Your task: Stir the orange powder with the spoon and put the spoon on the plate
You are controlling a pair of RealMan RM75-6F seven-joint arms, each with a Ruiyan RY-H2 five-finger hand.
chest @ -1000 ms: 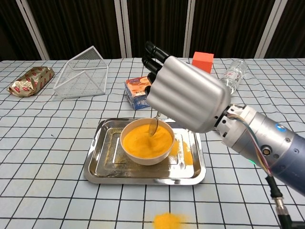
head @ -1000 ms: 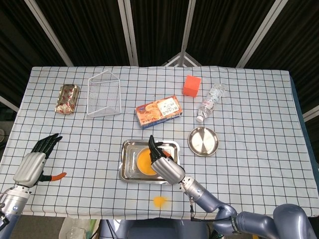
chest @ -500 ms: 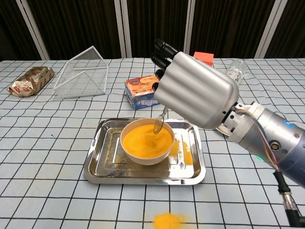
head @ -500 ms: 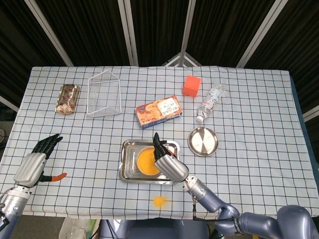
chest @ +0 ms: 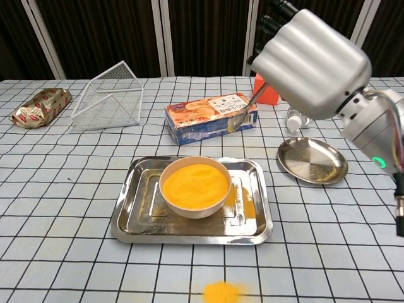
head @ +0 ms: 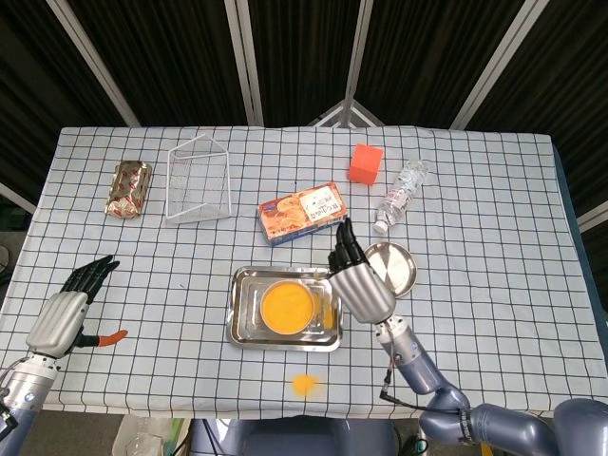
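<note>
My right hand (chest: pixel 310 58) holds the spoon (chest: pixel 245 108) in the air. The spoon hangs down to the left, in front of the biscuit box (chest: pixel 209 117), between the bowl and the plate. The white bowl (chest: pixel 194 187) of orange powder stands in the steel tray (chest: pixel 129 214). The round steel plate (chest: pixel 314 164) lies right of the tray with a little orange powder on it. In the head view the right hand (head: pixel 359 281) covers the left edge of the plate (head: pixel 401 271) and hides the spoon. My left hand (head: pixel 65 313) hovers above the table's left edge, fingers stretched out, holding nothing.
Spilled orange powder (chest: pixel 222 291) lies in front of the tray, and some inside it right of the bowl. At the back stand a wire basket (chest: pixel 110 95), a snack packet (chest: pixel 41 106), an orange cube (head: pixel 366 162) and a lying water bottle (head: pixel 401 195).
My right hand has lifted the spoon out of the bowl and carried it up and to the right, toward the plate. The left hand has stayed still.
</note>
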